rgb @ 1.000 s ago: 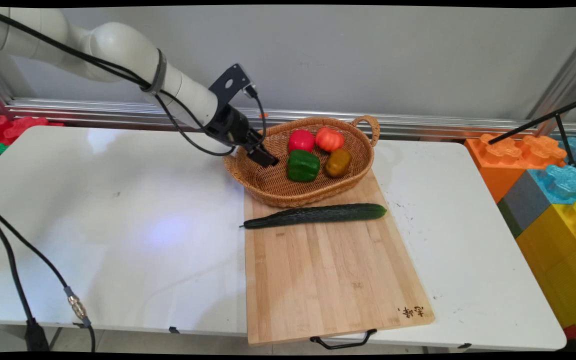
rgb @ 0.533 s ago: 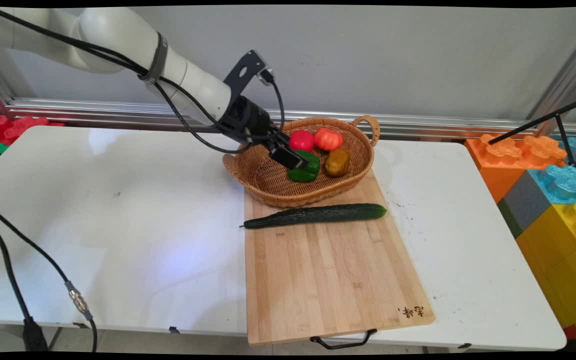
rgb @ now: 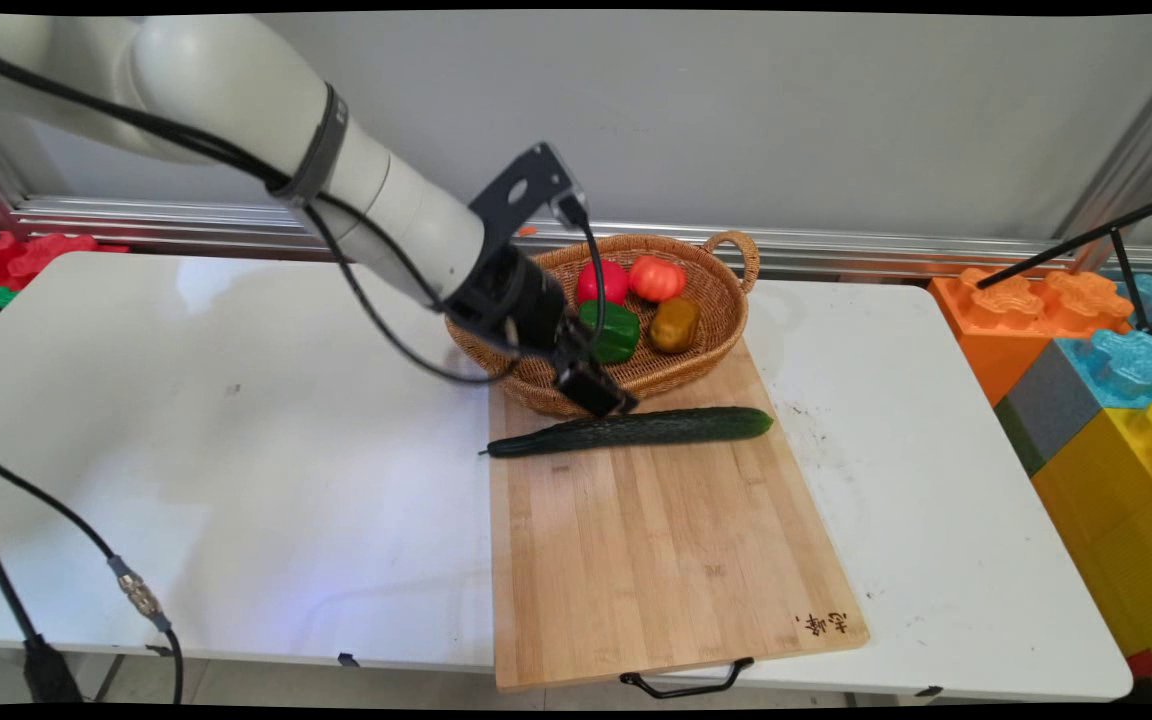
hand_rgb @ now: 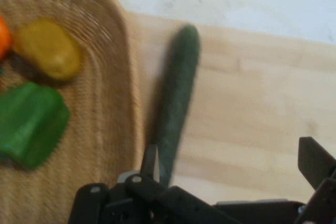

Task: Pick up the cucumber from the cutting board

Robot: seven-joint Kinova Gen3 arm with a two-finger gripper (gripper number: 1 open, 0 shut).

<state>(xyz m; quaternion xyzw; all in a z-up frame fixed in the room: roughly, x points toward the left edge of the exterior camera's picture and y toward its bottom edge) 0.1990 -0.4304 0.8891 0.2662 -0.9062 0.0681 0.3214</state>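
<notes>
The claw [rgb: 604, 395] is hanging spread open, gripping nothing, just over the basket's [rgb: 726, 330] near rim beside the cucumber [rgb: 636, 430], which is lying across the cutting board [rgb: 656, 560], within easy reach.

I am looking down across a broad white table with rounded corners [rgb: 236, 450], its top glossy and catching soft light along the far left. Behind it a plain pale grey wall [rgb: 736, 110] is rising, with a ribbed aluminium rail [rgb: 186, 222] running along its foot and an aluminium post [rgb: 1126, 150] leaning up at the right. Big plastic building blocks in orange, blue, grey and yellow [rgb: 1106, 380] are standing stacked just beside the table's right end. More red and green blocks [rgb: 11, 258] are showing past the far left corner. A thin black tripod leg [rgb: 1086, 240] is crossing above the orange block.
</notes>
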